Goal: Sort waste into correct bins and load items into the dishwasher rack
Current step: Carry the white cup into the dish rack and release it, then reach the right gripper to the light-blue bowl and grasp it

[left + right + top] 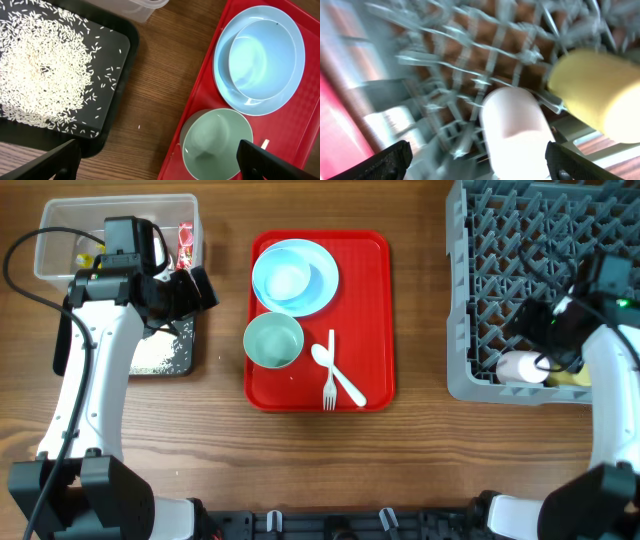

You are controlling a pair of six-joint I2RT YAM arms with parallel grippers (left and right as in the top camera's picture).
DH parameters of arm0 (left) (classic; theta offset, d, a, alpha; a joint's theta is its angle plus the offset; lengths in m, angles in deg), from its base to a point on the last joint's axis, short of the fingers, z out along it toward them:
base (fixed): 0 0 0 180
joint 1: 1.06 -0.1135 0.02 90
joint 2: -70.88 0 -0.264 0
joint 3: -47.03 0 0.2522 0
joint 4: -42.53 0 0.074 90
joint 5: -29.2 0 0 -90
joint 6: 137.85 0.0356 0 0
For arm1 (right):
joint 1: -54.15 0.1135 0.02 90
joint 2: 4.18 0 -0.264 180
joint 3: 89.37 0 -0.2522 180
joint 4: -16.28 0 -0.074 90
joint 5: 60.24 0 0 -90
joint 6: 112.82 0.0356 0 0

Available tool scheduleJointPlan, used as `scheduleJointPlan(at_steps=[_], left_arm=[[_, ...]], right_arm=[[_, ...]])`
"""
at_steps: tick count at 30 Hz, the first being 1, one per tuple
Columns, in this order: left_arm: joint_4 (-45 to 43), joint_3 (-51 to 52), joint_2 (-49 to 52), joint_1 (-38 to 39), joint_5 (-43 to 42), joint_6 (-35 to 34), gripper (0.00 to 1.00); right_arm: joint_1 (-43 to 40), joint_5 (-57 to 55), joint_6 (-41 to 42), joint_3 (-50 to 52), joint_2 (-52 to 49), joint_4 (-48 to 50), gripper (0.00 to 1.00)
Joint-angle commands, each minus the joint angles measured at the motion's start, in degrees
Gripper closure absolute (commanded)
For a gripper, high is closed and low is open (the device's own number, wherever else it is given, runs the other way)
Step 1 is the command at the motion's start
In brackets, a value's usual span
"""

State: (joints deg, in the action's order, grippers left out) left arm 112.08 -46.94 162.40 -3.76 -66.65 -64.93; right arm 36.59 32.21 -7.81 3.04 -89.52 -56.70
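Your left gripper point(160, 167) hangs wide open: rice point(45, 65) covers the black tray point(120, 75); a blue bowl point(262, 60) on its plate point(223, 87) and a green bowl point(217, 145) sit on the red tray point(300, 131).

A pink cup point(515, 130) lies beside a yellow cup point(600, 90) in the grey rack point(480, 280).

Glossy red plastic tray point(370, 310), wood-grain table point(420, 450), grey plastic rack point(500, 240)
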Motion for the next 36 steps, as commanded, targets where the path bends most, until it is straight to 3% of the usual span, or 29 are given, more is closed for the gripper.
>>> scheduleJointPlan(at_steps=[1,6,12,18,24,36], left_arm=[[0.0,-0.4,0.5,-0.2,0.3,0.1,0.00],[0.0,-0.4,0.5,-0.2,0.3,0.0,0.00],[0.4,-0.4,0.5,-0.2,0.3,0.0,0.00],[0.4,-0.4,0.5,-0.2,0.3,0.1,0.00],[0.4,-0.4,0.7,-0.2,0.4,0.1,0.00],[0.4,-0.3,5.5,-0.2,0.4,0.1,0.00]], right_arm=[[1.9,11.2,-7.8,-8.1,4.3,-1.9,0.09],[10.3,15.2,-8.8,-13.3,4.7,-2.5,0.09],[28.7,13.7,-2.0,-13.5,1.2,7.4,0.10],[39.6,12.2,4.1,-13.5,-6.8,19.5,0.11],[44.3,12.2,8.6,-13.5,-17.2,29.5,0.13],[45.1,12.2,15.8,-13.5,-32.3,42.4,0.24]])
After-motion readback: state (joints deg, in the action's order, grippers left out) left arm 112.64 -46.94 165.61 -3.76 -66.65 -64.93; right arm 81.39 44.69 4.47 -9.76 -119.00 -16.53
